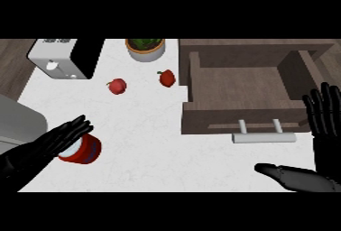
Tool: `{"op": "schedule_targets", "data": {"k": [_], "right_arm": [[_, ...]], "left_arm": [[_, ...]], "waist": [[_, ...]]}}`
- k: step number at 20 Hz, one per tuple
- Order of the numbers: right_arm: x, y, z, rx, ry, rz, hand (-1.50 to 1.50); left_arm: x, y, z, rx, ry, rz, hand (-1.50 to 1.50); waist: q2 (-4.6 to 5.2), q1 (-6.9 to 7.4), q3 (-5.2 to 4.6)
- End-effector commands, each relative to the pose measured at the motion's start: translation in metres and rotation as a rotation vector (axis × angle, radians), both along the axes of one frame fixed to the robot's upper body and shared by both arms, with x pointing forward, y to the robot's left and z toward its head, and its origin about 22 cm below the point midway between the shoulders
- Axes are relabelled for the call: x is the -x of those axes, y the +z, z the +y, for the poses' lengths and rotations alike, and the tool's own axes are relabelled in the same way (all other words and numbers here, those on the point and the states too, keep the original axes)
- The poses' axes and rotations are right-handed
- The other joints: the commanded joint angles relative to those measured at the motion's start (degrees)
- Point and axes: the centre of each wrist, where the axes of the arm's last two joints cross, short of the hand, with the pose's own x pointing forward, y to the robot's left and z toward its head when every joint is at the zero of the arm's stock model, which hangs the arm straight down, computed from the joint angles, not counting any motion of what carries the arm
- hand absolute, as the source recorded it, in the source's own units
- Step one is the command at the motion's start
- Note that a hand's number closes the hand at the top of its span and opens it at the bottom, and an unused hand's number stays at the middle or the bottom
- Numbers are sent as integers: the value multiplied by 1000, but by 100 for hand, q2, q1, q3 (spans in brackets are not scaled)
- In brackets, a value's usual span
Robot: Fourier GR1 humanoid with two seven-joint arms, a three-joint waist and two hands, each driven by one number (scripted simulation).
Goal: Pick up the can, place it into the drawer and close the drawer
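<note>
While the drawer (243,97) is standing open at upper right, the left hand (61,139) is lying with straight fingers against the red can (83,151) at lower left of the worktop (153,135); the right hand (324,119) is resting open at right edge.

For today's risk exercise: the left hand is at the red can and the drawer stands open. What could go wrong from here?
1. The left hand lies over only one side of the can, fingers straight, so the can might tip or roll away.
2. The route to the drawer runs near two red fruits; a carried can could knock them.
3. The right hand rests beside the drawer's handle and might hinder closing.
</note>
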Motion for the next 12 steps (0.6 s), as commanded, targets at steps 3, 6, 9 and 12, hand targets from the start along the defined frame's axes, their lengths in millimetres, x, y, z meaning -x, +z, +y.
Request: {"op": "schedule_targets", "data": {"k": [3,6,9,12], "right_arm": [[18,-8,-22,-12,-82,88,-150],[27,-6,-45,1,-79,81,-150],[35,-20,-49,-2,-66,102,-150],[54,4,-55,5,-41,92,-150]], "left_arm": [[-9,18,100,-35,-144,81,-150],[-10,27,151,-39,-142,81,-150],[-20,27,172,-25,-154,102,-150],[-26,35,188,-45,-149,109,-150]], "waist": [[-28,22,14],[-29,22,14],[-31,19,19],[-34,-45,14]]}}
